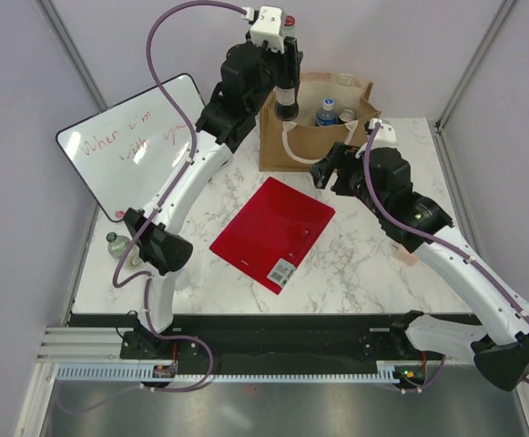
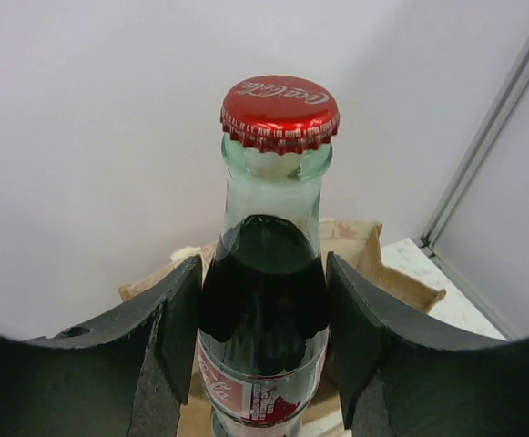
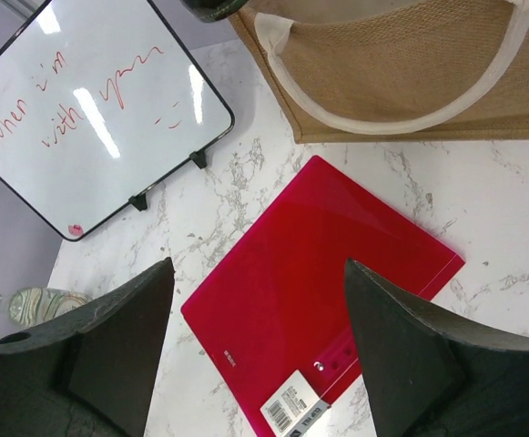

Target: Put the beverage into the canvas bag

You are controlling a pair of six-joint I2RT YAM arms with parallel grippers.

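Observation:
My left gripper [image 1: 284, 68] is shut on a glass cola bottle [image 1: 287, 98] with a red cap, holding it upright in the air over the left front corner of the canvas bag [image 1: 273, 137]. In the left wrist view the fingers [image 2: 178, 319] clamp the bottle [image 2: 266, 300] at its shoulder, with the bag [image 2: 373, 255] below and behind. The bottle's base [image 3: 211, 7] shows at the top of the right wrist view, above the bag's rim. The bag [image 3: 410, 64] is tan and woven, with a white loop handle. My right gripper [image 1: 323, 173] is open and empty, just in front of the bag, above the table.
A bottle and a can [image 1: 328, 114] stand inside the bag. A red folder [image 1: 273, 232] with a barcode label lies mid-table, also under the right gripper [image 3: 323, 282]. A whiteboard [image 1: 132, 141] leans at the back left. A small greenish glass bottle [image 1: 116, 244] stands at the table's left edge.

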